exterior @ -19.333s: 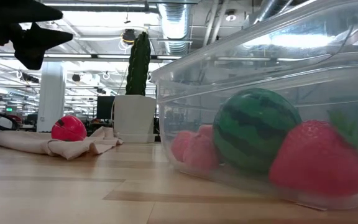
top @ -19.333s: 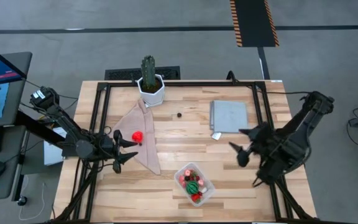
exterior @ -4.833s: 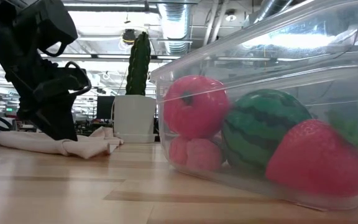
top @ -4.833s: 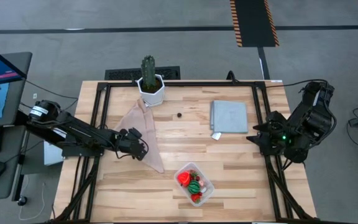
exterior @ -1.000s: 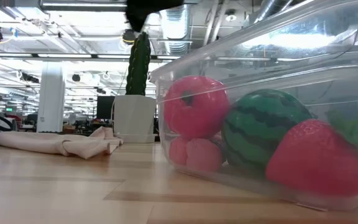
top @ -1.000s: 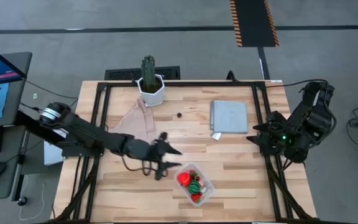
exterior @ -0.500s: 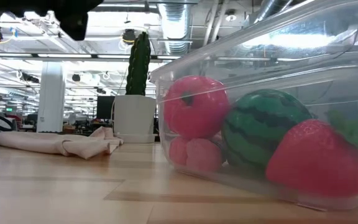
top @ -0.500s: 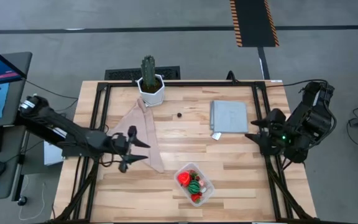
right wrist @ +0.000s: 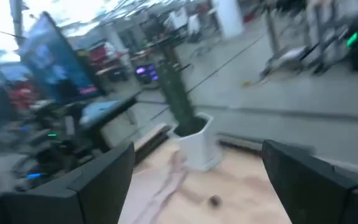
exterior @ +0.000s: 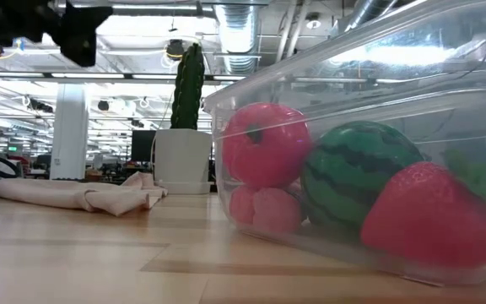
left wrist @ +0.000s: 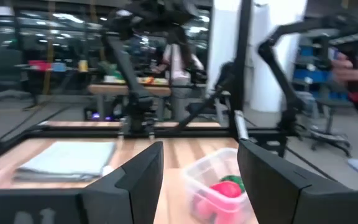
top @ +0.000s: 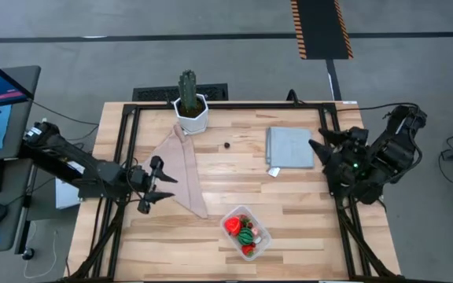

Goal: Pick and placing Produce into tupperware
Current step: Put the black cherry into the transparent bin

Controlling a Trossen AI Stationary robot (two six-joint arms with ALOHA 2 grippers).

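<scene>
The clear tupperware (top: 247,233) stands near the table's front edge. In it lies produce: a red tomato (exterior: 264,143), a green striped ball (exterior: 357,181), a strawberry (exterior: 433,224) and a pink berry (exterior: 264,209). One dark berry (top: 226,145) lies alone on the wood farther back. My left gripper (top: 164,188) hovers open over the beige cloth (top: 181,167), left of the tupperware (left wrist: 219,186), with nothing between its fingers. My right gripper (top: 319,149) stands open at the table's right side, beside the grey mat (top: 289,146), and holds nothing.
A cactus in a white pot (top: 189,104) stands at the far edge, left of centre. The beige cloth lies spread in front of the pot. Black frame rails (top: 128,149) run along the table's sides. Bare wood lies between cloth, mat and tupperware.
My left gripper has drawn back from beside the tupperware toward the table's left edge, and now hangs over the cloth, still open. My right gripper has turned, its fingers swinging toward the far edge beside the mat. The red tomato has gone from the cloth into the tupperware, which has not moved.
</scene>
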